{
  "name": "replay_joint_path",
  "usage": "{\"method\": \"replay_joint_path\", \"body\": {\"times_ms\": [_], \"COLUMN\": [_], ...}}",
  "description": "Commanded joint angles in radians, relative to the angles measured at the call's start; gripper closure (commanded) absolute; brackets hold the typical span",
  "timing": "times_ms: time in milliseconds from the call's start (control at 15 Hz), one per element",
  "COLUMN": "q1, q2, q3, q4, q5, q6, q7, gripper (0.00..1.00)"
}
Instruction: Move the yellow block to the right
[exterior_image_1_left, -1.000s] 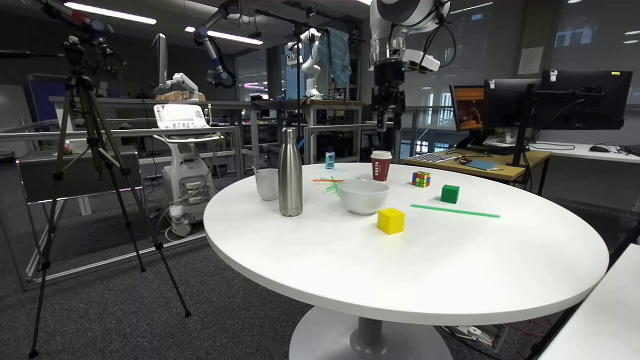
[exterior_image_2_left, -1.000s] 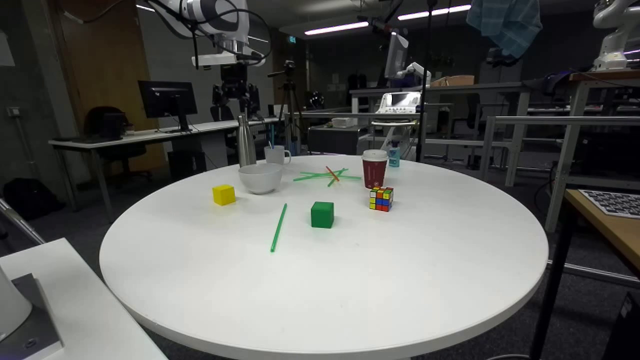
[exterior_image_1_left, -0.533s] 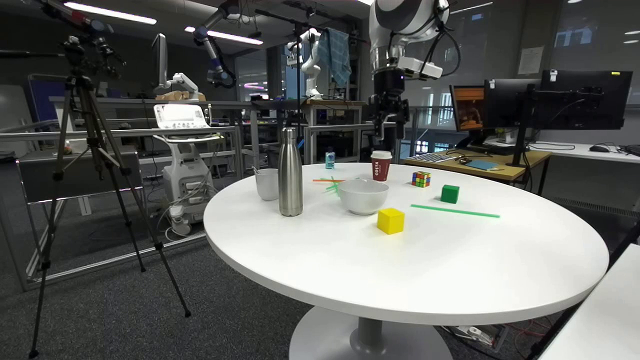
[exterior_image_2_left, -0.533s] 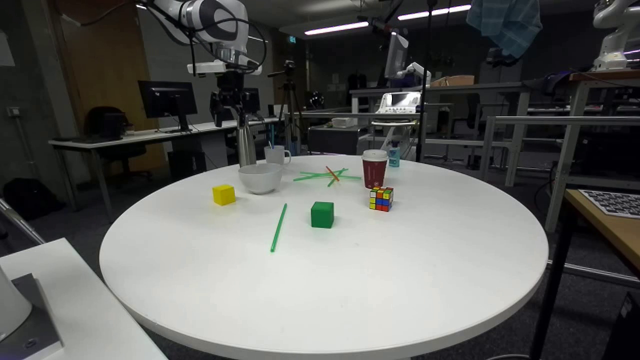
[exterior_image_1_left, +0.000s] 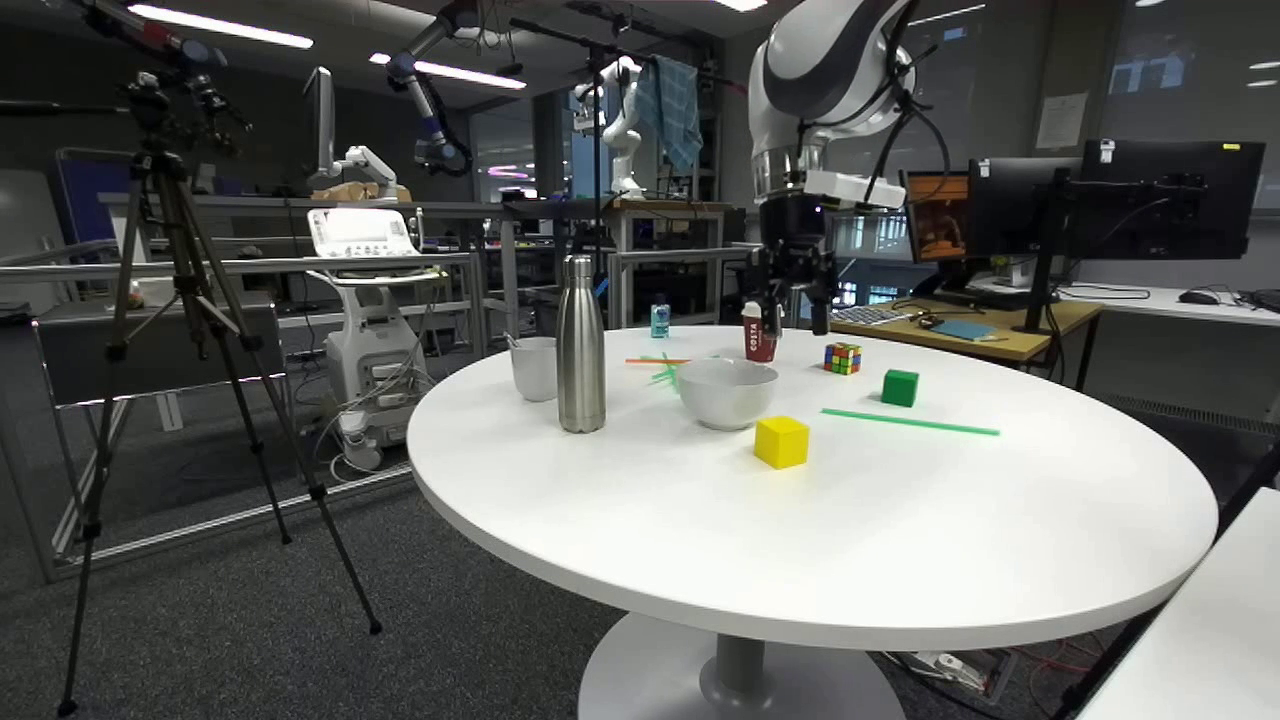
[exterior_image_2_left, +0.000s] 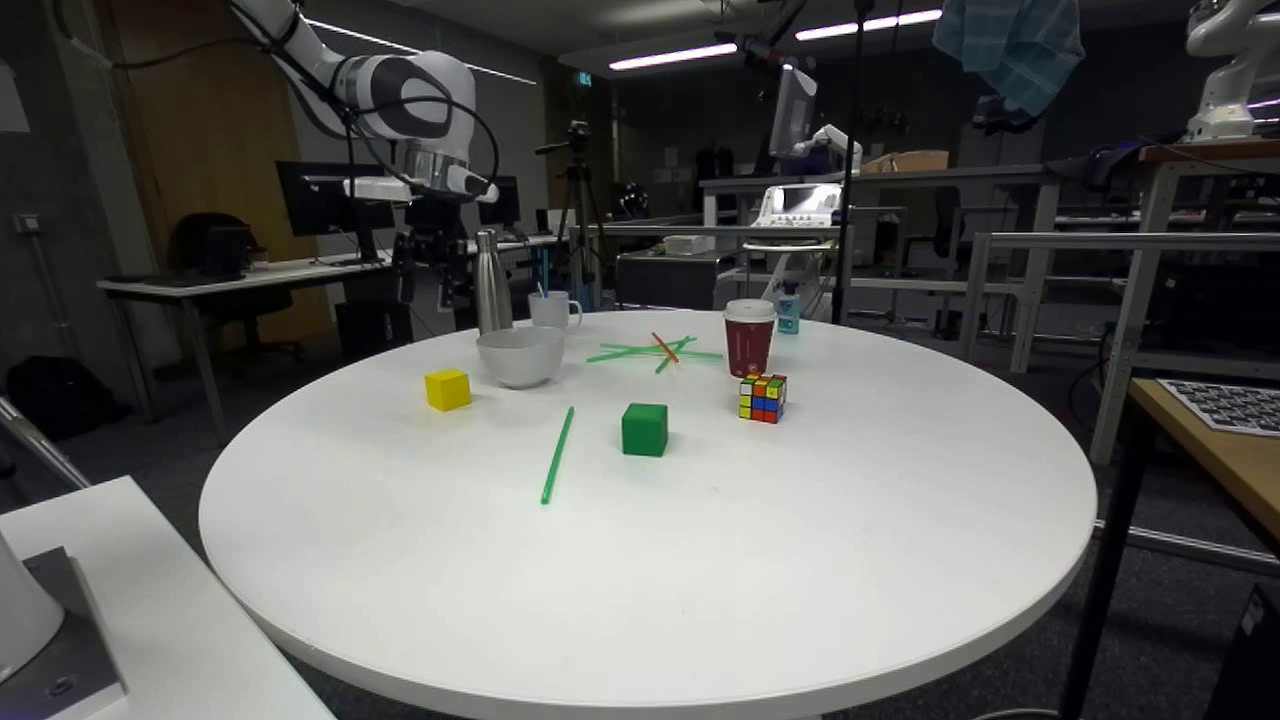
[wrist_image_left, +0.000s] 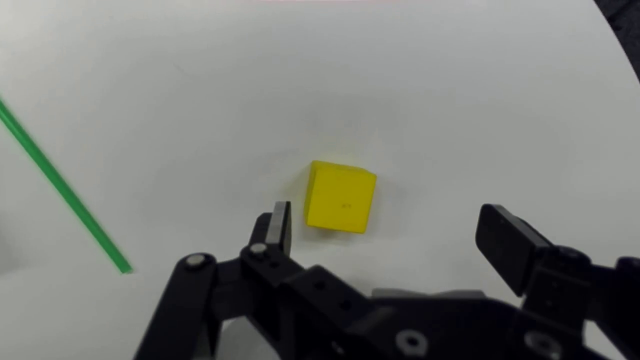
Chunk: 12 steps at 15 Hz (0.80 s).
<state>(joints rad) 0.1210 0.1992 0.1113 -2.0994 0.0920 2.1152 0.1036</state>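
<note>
While the gripper (wrist_image_left: 387, 227) hangs above the white table (exterior_image_1_left: 950, 540) with its jaws spread wide, the yellow block (wrist_image_left: 340, 200) rests on the tabletop below, seen in the wrist view between the two fingers and closer to one of them. Near it, each apart from it, are the white bowl (exterior_image_2_left: 521, 360) and a thin green stick (exterior_image_2_left: 557, 455) lying flat. Past the stick sits the green block (exterior_image_2_left: 645, 430), then a coloured puzzle cube (exterior_image_2_left: 762, 399) and a red lidded cup (exterior_image_2_left: 749, 345); past the bowl stand a steel bottle (exterior_image_1_left: 581, 350) and a white mug (exterior_image_1_left: 534, 370). Near the cup lie crossed green and orange straws (exterior_image_2_left: 666, 347), and a small blue bottle (exterior_image_1_left: 660, 320) stands toward the rim. At the bottom of the wrist view a pale shape (wrist_image_left: 245, 342) is too covered to name, and the left edge cuts the stick short. In an exterior view, a finger hides part of the cup's lid. The arm (exterior_image_1_left: 830, 80) runs out of the top of both exterior views; in an exterior view it masks part of a dark monitor (exterior_image_2_left: 312, 210), and the black fingers are hard to make out there.
</note>
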Motion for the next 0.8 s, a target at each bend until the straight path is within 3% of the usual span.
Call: {"method": "replay_joint_path", "body": {"times_ms": [0, 333, 733], "q1": [0.008, 0.004, -0.002], "q2": [-0.042, -0.019, 0.024], "q3": [0.006, 0.005, -0.003], "q4": [-0.098, -0.138, -0.100], "q5": [0.009, 0.005, -0.022], "q6": [0.085, 0.156, 0.176], "q7": [0.020, -0.006, -0.033], "gripper": [0.00, 0.00, 0.00]}}
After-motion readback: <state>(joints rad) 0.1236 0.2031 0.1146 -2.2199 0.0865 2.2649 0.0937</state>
